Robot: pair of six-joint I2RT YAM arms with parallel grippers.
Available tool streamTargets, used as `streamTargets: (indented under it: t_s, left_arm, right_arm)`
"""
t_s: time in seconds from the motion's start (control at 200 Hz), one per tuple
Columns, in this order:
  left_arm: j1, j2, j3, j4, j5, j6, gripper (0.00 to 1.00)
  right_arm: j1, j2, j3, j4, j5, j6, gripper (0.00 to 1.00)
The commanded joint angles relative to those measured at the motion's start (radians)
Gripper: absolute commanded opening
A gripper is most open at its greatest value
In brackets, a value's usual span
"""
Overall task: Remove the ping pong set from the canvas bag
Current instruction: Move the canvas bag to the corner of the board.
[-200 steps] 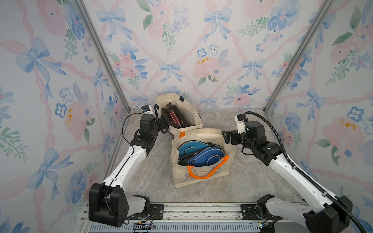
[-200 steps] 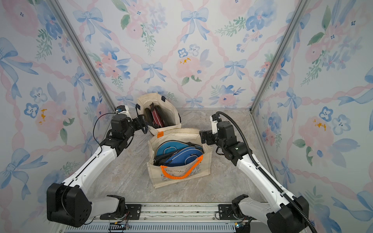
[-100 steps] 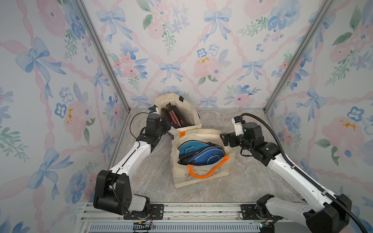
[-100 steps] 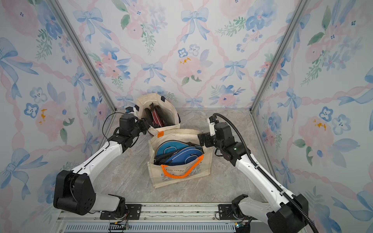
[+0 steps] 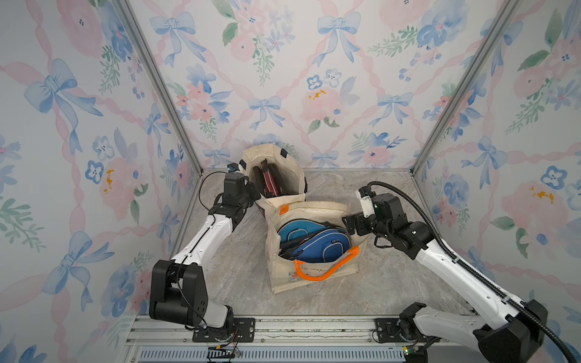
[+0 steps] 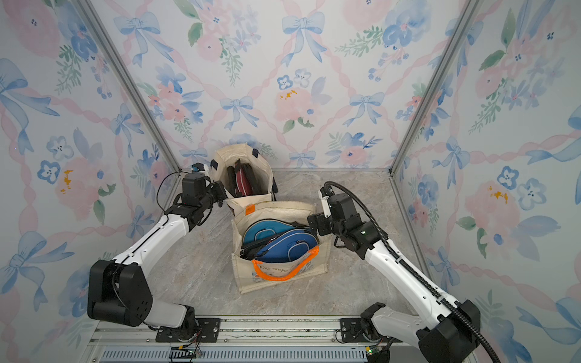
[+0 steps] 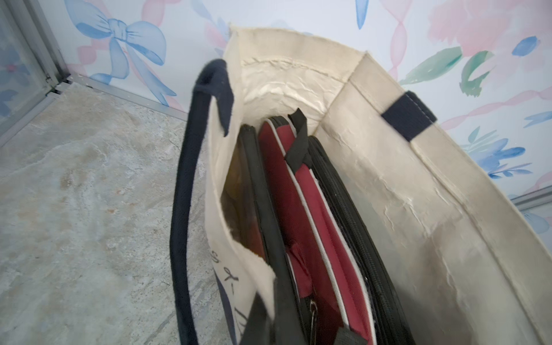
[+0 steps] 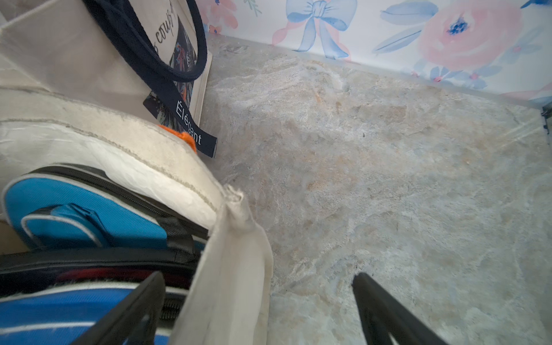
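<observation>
Ping pong set [image 5: 271, 184]: red-and-black zip case, standing on edge inside rear canvas bag [image 5: 293, 176], at 12 o'clock on marble-look table [image 5: 377, 283], close to back wall. Not lifted out; only the top edge and a black strap [image 7: 298, 140] visible, with more black zip edges packed alongside. Navy handles [image 7: 182, 209] drooping over the bag's outer side.

Left gripper [image 5: 256, 196] at the 8 o'clock corner of that bag's mouth, right against the rim, closed all the way down. Canvas pinched between the tips.

Front bag [image 5: 283, 276] at table centre, just before the rear one and seemingly touching it at its own 11 o'clock corner, mouth open upward. Blue cases [image 5: 317, 246] stacked inside, paddle-shaped, filling the opening. Orange handle [image 5: 327, 272] hanging down the 6 o'clock face.

Right gripper [image 5: 349, 224] at 3 o'clock of the front bag, spread wide and straddling its side wall: one finger [image 8: 137, 307] inside over a blue case, other finger [image 8: 385, 310] outside over bare table. Nothing gripped.
</observation>
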State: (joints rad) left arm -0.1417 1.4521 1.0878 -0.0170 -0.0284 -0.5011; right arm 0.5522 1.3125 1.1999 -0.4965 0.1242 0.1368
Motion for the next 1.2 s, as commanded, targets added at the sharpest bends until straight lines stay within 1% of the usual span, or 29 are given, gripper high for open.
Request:
streamTargets:
  t_s: [0.0, 0.295, 0.38, 0.575, 0.795, 0.935, 1.05, 1.095, 1.135, 1.165, 1.195]
  left_arm:
    - [0.046, 0.027, 0.064, 0.023, -0.008, 0.027, 0.00]
    - [0.171, 0.135, 0.209, 0.014, -0.061, 0.056, 0.00]
    - [0.212, 0.149, 0.231, 0.006, -0.063, 0.067, 0.00]
    - [0.299, 0.132, 0.231, -0.028, -0.065, 0.091, 0.00]
    - [0.401, 0.074, 0.172, -0.049, -0.065, 0.107, 0.00]
    - [0.445, 0.060, 0.148, -0.049, -0.078, 0.108, 0.00]
    - [0.460, 0.055, 0.154, -0.049, -0.077, 0.112, 0.00]
    - [0.460, 0.052, 0.160, -0.047, -0.073, 0.120, 0.11]
    - [0.461, 0.048, 0.169, -0.048, -0.073, 0.124, 0.26]
    - [0.461, 0.045, 0.176, -0.048, -0.076, 0.127, 0.40]
    - [0.461, 0.040, 0.183, -0.049, -0.076, 0.130, 0.49]
  right_arm:
    - [0.024, 0.004, 0.012, -0.081, 0.017, -0.018, 0.97]
    - [0.049, 0.007, 0.001, -0.074, 0.014, -0.019, 0.98]
    - [0.051, 0.004, -0.002, -0.075, 0.014, -0.019, 0.98]
    - [0.057, 0.012, 0.000, -0.066, 0.012, -0.019, 0.98]
    - [0.068, 0.030, 0.005, -0.045, 0.019, -0.020, 0.98]
    - [0.070, 0.019, 0.000, -0.023, 0.029, -0.019, 0.98]
    - [0.070, 0.008, -0.001, -0.014, 0.041, -0.022, 0.98]
    - [0.070, 0.000, -0.001, -0.010, 0.047, -0.022, 0.98]
    - [0.071, -0.006, -0.005, -0.002, 0.053, -0.022, 0.98]
    - [0.069, -0.011, -0.006, 0.002, 0.058, -0.020, 0.98]
    - [0.069, -0.015, -0.009, 0.006, 0.061, -0.019, 0.98]
